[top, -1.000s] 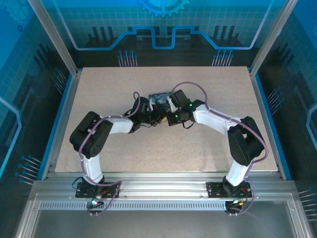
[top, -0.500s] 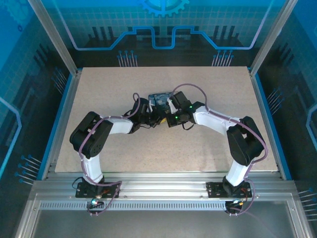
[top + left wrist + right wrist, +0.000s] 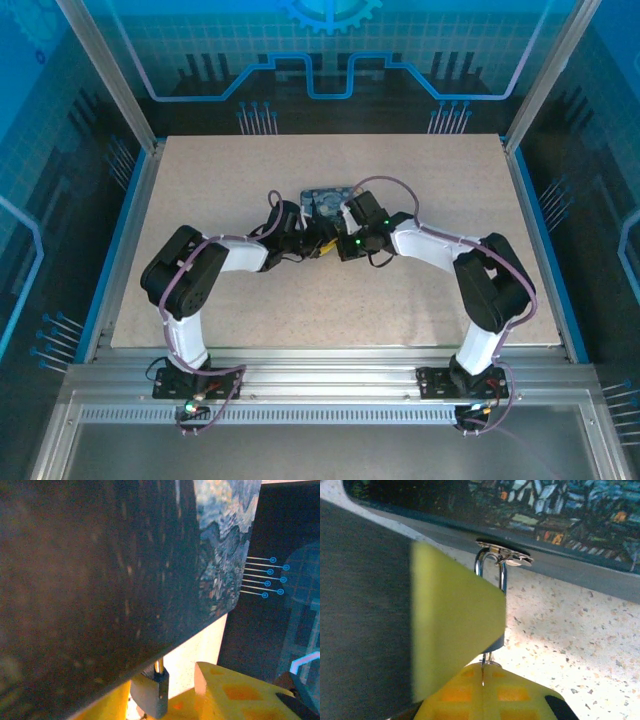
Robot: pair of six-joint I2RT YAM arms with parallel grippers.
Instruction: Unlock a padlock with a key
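The padlock [image 3: 149, 696] was seen hanging by its shackle from the hasp [image 3: 503, 555] on the tin [image 3: 100, 580], just beyond the fingertips of both grippers. The right gripper [image 3: 487, 692] was clenched. A thin metal sliver, taken to be the key [image 3: 483, 659], was held upright between its pads, with the tip lost from sight at the underside of the lock directly above them. The left gripper [image 3: 165, 697] was released: its yellow fingers [image 3: 235, 695] were spread to either side of the lock body, and bright table [image 3: 189, 652] could be seen in the gap on one side.

The chief risk was judged to lie in that open hold. With the body unbraced, a twist of the key could be passed to the whole lock, which would then be swung on the hasp rather than opened. The key could also be tipped or dragged out of the keyway by such a swing. Because so little of it was gripped, it might be slipped from the pads and dropped. How deeply it was seated could not be told. The tin might be shifted if nudged by either wrist so close against it, and the alignment lost.
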